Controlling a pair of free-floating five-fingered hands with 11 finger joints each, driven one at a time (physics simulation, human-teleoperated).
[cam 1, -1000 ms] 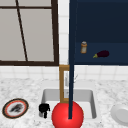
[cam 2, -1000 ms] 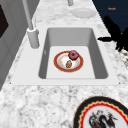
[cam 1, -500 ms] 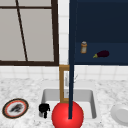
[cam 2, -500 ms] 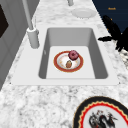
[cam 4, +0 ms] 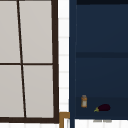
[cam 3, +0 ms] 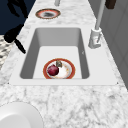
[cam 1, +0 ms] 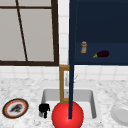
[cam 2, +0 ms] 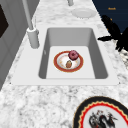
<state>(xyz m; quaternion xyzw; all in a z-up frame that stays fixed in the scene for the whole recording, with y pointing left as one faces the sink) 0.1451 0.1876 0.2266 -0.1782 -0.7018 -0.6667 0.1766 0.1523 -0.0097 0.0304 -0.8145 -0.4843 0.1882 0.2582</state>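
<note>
One black hand (cam 1: pixel 44 109) hangs at the sink's (cam 1: pixel 90 100) front-left rim, fingers curled loosely downward and pinching nothing — as far as I can tell it's the left one. Down in the basin a red-rimmed plate (cam 2: pixel 60 67) carries a dark red fruit (cam 2: pixel 73 54) and a small brown bit (cam 2: pixel 68 64). Patterned plate (cam 1: pixel 15 108) on the counter just left — white plate (cam 1: pixel 121 114) off right.

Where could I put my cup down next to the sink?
Bare marble counter lies in front of the sink, beside the patterned plate, and between the sink and the white plate. The basin holds the red-rimmed plate of food.
</note>
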